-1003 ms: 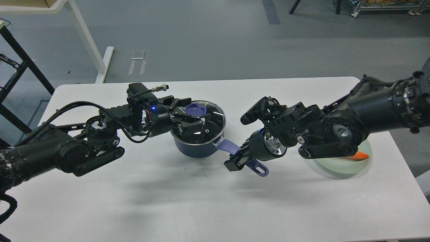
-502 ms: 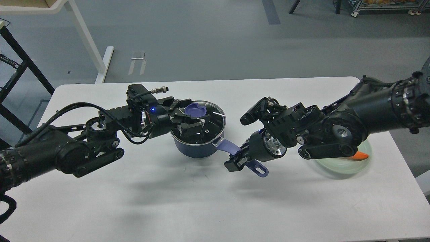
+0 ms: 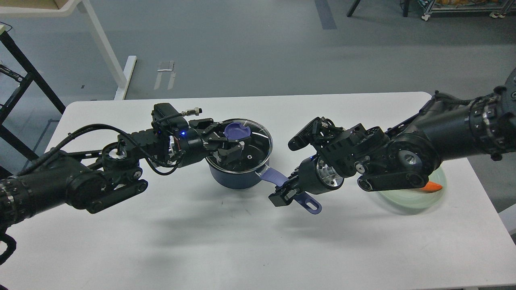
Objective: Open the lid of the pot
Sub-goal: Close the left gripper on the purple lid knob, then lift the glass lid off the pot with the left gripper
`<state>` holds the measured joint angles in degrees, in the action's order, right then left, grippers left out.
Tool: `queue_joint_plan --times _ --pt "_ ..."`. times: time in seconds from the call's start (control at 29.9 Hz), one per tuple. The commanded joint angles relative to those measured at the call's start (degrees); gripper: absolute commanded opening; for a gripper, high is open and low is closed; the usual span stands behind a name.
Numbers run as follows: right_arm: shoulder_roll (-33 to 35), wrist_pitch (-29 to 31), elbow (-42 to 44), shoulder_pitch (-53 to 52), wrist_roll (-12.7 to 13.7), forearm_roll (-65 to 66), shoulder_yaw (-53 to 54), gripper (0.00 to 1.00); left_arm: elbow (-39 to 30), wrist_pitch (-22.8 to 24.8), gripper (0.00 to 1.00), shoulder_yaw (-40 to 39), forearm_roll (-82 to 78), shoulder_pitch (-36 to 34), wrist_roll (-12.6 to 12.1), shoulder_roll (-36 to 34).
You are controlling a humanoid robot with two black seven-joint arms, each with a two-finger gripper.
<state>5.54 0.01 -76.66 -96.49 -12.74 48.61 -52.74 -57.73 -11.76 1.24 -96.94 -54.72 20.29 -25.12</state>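
The pot (image 3: pixel 238 177) stands on the tabletop (image 3: pixel 225 241) between both arms. The left hand (image 3: pixel 233 141) pinches the knob (image 3: pixel 236 131) of the lid (image 3: pixel 258 143), directly above the pot. The right hand (image 3: pixel 287 193) clamps the handle (image 3: pixel 278 179), which points right.

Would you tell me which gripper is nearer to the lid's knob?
The left gripper: its fingers sit around the knob of the lid. The right gripper is off by the pot handle's far end.
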Motion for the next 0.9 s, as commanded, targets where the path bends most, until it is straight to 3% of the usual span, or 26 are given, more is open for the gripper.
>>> queue_joint_plan --times 0.0,0.47,0.7,0.87 --pt "0.0 0.0 0.0 0.0 0.0 0.0 0.0 0.17 0.0 0.1 0.54 0.0 0.1 0.1 0.1 0.1" --pt "0.1 0.0 0.1 0.0 0.0 -0.1 0.1 0.17 -0.3 0.2 0.48 -0.7 1.3 -0.8 0.3 -1.0" --pt "0.2 0.0 0.2 0.0 0.0 0.0 0.1 0.18 -1.8 0.8 0.48 -0.6 10.7 -5.2 0.5 -8.0" --pt "0.2 0.0 0.6 0.2 0.0 0.0 0.1 0.18 -3.2 2.0 0.48 0.0 12.8 -5.2 0.7 -17.0"
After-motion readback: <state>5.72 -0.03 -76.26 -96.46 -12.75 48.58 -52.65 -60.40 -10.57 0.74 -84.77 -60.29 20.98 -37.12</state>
